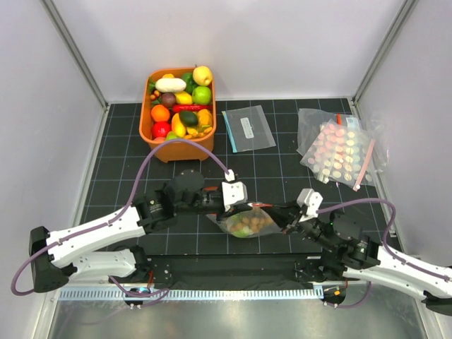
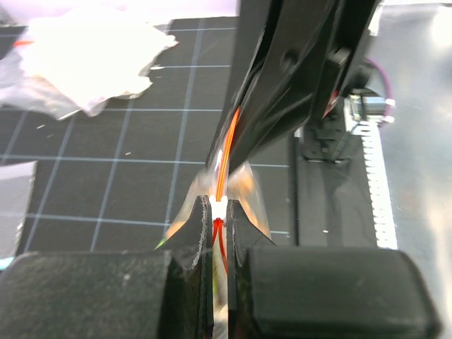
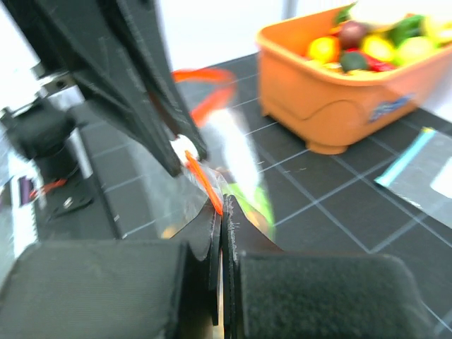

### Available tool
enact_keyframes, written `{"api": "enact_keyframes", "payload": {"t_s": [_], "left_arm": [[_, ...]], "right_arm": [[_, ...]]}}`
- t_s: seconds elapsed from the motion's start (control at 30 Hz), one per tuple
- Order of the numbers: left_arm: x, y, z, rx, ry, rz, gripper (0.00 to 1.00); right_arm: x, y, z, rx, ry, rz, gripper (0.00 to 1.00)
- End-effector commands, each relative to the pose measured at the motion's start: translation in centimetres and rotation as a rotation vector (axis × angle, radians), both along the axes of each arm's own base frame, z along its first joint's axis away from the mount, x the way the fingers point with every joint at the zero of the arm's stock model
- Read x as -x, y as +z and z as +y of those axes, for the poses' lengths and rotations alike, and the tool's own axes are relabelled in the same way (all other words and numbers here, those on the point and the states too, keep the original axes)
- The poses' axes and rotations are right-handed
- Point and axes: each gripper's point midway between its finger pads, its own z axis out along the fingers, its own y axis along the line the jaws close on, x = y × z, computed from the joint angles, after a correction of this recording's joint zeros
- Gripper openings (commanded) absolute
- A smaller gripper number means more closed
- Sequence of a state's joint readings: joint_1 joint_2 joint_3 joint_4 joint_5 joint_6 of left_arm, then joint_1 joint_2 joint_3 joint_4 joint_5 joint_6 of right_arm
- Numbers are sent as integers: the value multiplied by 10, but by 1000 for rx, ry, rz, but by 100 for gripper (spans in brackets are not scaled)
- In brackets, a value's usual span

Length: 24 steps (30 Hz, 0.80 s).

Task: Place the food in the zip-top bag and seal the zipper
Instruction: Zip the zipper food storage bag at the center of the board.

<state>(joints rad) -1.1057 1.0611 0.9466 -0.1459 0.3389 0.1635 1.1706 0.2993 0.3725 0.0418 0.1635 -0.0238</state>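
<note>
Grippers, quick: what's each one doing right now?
Left gripper: closed on the white slider of the thin orange-red zipper strip of the crinkly clear plastic bag.
Right gripper: closed on the same zipper strip.

The black gridded table (image 1: 296, 166) carries an orange tub (image 1: 200, 145) of toy fruit at the far left. A flat clear bag (image 1: 248, 128) with a blue edge lies far centre, and a clear bag of pink and orange discs (image 1: 339, 152) far right. The filled zip-top bag (image 1: 247, 222) sits near the middle.

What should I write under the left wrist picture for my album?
The left gripper and right gripper each pinch the orange-red zipper of the zip-top bag.
</note>
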Motion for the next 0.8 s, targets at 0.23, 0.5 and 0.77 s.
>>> {"api": "enact_keyframes", "payload": {"t_s": [0.23, 0.5, 0.77], "left_arm": [[-47, 19, 31, 38, 323, -67, 0], [-64, 12, 38, 18, 432, -67, 0], [-76, 5, 45, -2, 517, -60, 0]], "right_arm": [[-56, 17, -97, -238, -572, 109, 1], [-68, -1, -176, -387, -967, 215, 1], [-63, -15, -223, -526, -1239, 295, 1]]}}
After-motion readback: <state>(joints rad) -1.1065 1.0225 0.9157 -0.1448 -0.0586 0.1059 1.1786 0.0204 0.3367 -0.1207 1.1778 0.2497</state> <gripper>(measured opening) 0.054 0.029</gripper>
